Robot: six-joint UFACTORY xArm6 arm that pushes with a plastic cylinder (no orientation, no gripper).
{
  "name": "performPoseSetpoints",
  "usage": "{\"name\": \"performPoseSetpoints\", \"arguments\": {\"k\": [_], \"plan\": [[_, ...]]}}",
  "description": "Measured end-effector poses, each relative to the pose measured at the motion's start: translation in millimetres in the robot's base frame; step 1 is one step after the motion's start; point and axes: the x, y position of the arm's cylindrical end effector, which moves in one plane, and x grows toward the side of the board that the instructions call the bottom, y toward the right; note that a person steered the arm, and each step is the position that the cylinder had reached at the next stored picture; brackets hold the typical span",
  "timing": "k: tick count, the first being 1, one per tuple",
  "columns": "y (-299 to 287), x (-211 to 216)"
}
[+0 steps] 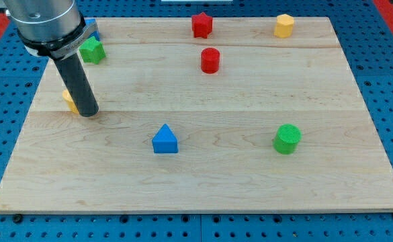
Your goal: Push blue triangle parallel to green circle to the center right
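Observation:
The blue triangle (164, 140) lies on the wooden board (203, 188) a little left of centre, toward the view's bottom. The green circle (287, 138) stands to its right at about the same height in the view. My tip (89, 112) rests on the board well to the left of the blue triangle and slightly above it, apart from it. The rod hides most of a yellow block (68, 99) just left of the tip.
A green star-like block (92, 50) and a partly hidden blue block (93, 28) sit at the top left behind the arm. A red star (201, 25) and a red cylinder (210, 60) are at top centre. A yellow hexagon (284, 25) is at top right.

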Motion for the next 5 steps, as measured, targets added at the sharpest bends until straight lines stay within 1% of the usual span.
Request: {"name": "performPoseSetpoints", "arguments": {"k": [1, 2, 3, 4, 5], "plan": [[19.0, -8.8], [63.1, -12.2], [79.0, 24.0], [110.5, 58.1], [141.1, 61.8]]}}
